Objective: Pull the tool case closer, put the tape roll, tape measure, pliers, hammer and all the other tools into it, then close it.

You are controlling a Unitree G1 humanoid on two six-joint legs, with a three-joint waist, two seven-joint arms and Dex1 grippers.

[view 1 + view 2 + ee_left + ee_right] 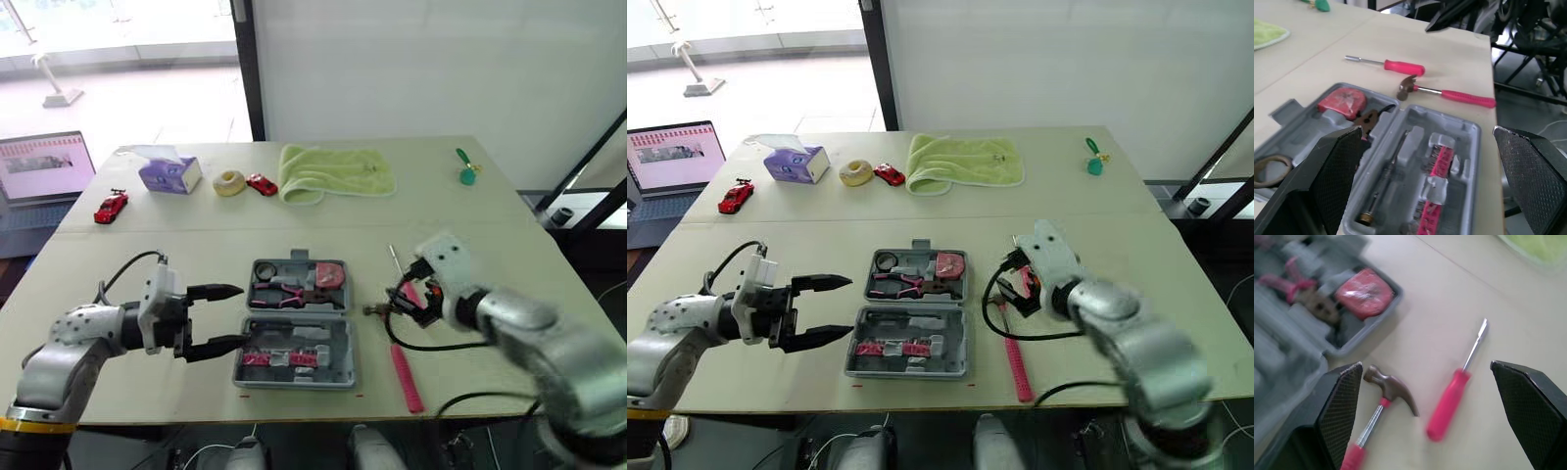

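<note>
Two halves of the tool case [343, 360] lie open and flat in the middle of the tabletop [490, 225], close to its near edge. In the far half sit a dark tape roll [265, 268] at the left, the pliers [279, 292] with pink handles in the middle and a red tape measure [328, 276] at the right. The near half holds rows of pink bits [279, 358] and some grey slots.

The hammer [405, 377] is outside the case, on the tabletop to its right. Its metal head is just beside the case and its pink handle runs toward the near edge. A screwdriver [1449, 401] with a pink handle lies a little farther right, near the hammer head, with its blade pointing to the far side.

The left gripper [243, 315] is at the left side of the case with its fingers spread wide and nothing between them. Its tips are just beside the case's left edge. The right gripper [407, 302] is above the hammer head and the screwdriver handle, also spread wide and holding nothing. It touches neither tool.

At the far side of the tabletop are a purple tissue box [168, 174], a pale ring [228, 182], two red toy cars [261, 184] and a green towel [333, 172]. A laptop [44, 166] stands beyond the left edge.
</note>
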